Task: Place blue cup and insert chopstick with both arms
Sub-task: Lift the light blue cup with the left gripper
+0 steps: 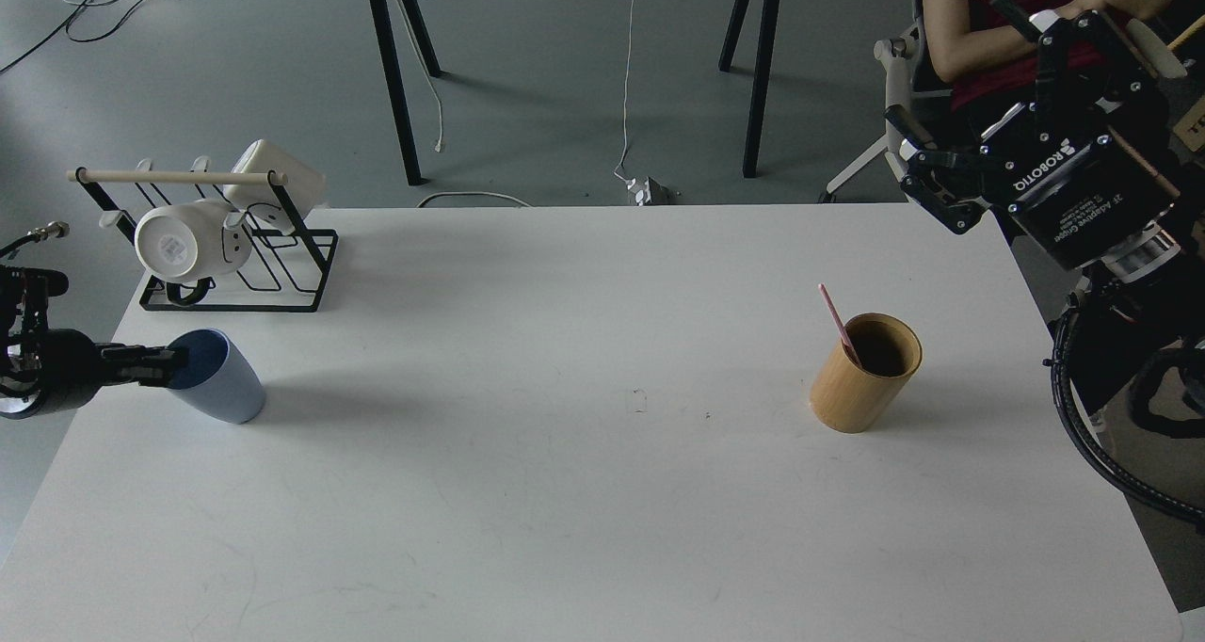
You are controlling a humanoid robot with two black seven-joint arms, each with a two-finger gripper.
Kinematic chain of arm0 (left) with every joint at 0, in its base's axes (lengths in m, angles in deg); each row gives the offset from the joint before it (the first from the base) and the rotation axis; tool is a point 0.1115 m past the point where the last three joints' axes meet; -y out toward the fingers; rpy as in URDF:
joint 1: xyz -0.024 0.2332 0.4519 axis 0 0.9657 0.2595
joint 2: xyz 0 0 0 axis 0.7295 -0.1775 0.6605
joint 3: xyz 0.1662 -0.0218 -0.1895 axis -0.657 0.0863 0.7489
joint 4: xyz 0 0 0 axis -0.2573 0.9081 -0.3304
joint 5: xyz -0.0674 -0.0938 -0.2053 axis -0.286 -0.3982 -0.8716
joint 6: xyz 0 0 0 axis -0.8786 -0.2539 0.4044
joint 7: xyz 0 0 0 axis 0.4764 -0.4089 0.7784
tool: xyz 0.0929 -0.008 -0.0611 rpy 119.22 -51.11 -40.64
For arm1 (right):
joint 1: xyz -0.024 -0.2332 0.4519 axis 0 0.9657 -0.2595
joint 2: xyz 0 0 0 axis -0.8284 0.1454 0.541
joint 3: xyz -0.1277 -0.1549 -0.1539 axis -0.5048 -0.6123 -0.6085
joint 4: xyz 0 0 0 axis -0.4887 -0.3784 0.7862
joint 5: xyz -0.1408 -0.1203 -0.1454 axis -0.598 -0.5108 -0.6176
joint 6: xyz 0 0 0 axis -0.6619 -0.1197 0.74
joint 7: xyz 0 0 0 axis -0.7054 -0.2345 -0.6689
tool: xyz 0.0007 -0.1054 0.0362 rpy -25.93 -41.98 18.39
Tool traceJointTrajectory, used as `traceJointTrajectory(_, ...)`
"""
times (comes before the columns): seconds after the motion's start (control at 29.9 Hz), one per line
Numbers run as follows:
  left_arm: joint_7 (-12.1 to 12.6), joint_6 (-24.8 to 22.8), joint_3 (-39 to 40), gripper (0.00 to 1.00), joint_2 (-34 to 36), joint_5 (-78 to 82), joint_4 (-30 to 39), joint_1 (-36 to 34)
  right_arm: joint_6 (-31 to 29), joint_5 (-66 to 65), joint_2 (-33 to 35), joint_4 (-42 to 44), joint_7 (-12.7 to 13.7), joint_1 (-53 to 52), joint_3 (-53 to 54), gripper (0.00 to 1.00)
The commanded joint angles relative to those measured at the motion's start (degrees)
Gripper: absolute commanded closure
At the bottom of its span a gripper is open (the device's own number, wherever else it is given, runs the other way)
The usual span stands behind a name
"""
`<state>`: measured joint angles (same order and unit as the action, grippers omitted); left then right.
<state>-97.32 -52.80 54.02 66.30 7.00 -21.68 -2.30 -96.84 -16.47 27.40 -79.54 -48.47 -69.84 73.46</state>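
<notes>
Head view showed my left gripper [162,363] at the blue cup [218,377] near the table's [602,529] left edge, its dark fingers reaching over the rim, one seemingly inside the mouth. I judged it clamped on the cup wall, though the fingers were small and dark, so I could not tell for certain. The cup leaned to the left, its base on or just off the tabletop. My right gripper [932,176] hung high beyond the far right corner, fingers spread and holding nothing.

I took the step in hand to be the placing of the cup: it had been grasped but not yet set where it belonged. One pink chopstick [837,323] stood slanted in the tan bamboo cylinder [866,372] on the right. The next move called for carrying the cup toward the middle and setting it upright, then bringing my right gripper down onto the chopstick.

The wire rack [240,247] with its two white mugs [184,239] stood just beyond the cup, so lifting away from it seemed wise. The wide middle of the table lay bare, giving room.
</notes>
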Motion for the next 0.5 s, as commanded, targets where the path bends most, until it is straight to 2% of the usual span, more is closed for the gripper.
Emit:
traceJointTrajectory(0.0,0.0,-0.01,0.55,0.95,0.01,-0.2,1.43,-0.51,0.24,0.04,0.0,0.09,0.0,0.0,0.0,0.01)
traceJointTrajectory(0.17,0.0,-0.01,1.77,0.96,1.41,-0.73,8.28,-1.3,0.95,0.04,0.0,0.27,0.0,0.0,0.09,0.01)
traceJointTrajectory(0.27,0.0,-0.19,3.97,0.96,4.39,-0.73,15.21,-2.97,1.65,0.04,0.0,0.96,0.0,0.0,0.18,0.01)
traceJointTrajectory(0.47,0.0,-1.24,4.59,0.96,4.41,-0.64,28.58,-10.17,2.53,0.12,0.0,4.39,0.0,-0.09,0.35,0.01)
